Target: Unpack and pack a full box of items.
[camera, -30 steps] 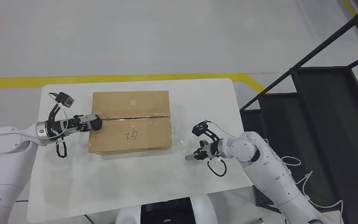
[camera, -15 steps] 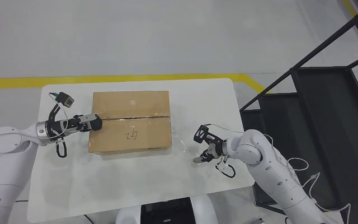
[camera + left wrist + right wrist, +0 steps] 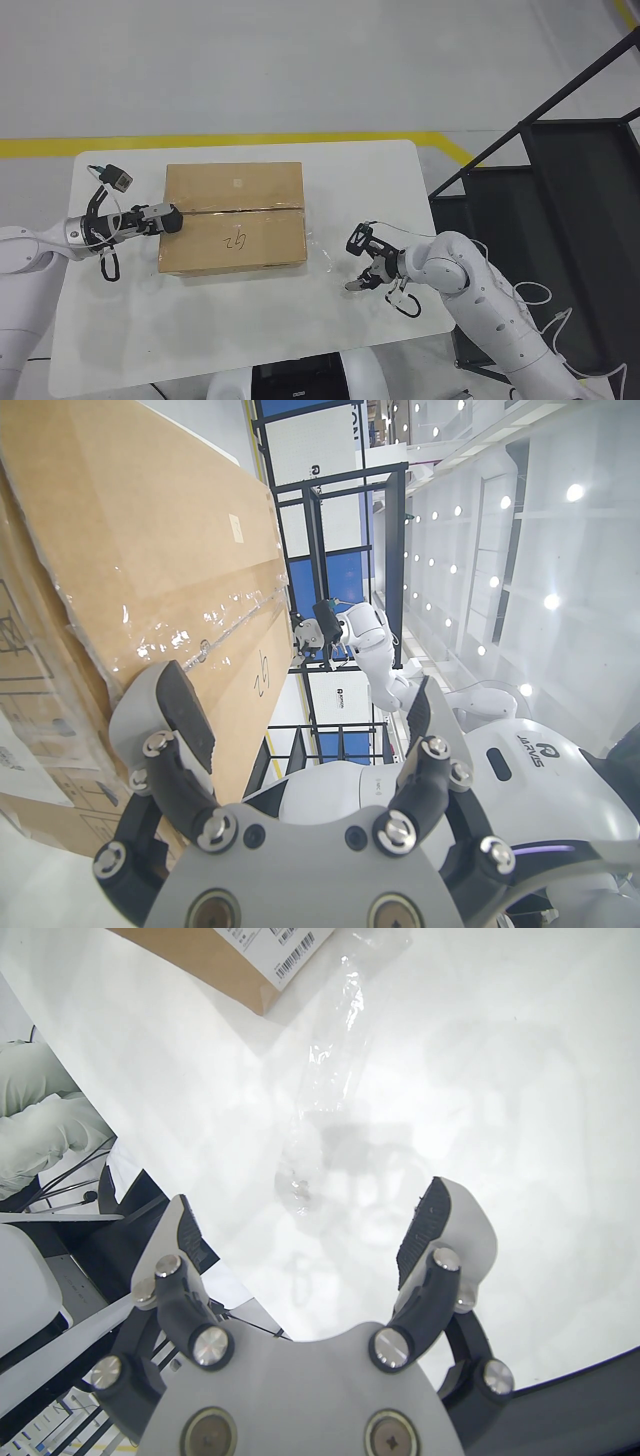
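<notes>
The white table carries one closed cardboard box, lying left of middle, its two top flaps meeting at a seam where clear tape glints. From near the box's right corner a strip of clear tape trails over the bare table; whether its far end is stuck to the box cannot be told.

The left claw is at the box's left end by the seam, released and spread, with one pad over the top edge and nothing gripped. The right claw hangs released just above the loose end of the strip.

The likely trouble is the strip. It is thin, flat and nearly invisible on white, so a pinch may close on nothing or scrape the table. If caught, it may cling to a pad and refuse to drop. If it is still fixed to the box, a pull could drag the box, since the left claw only rests there.
</notes>
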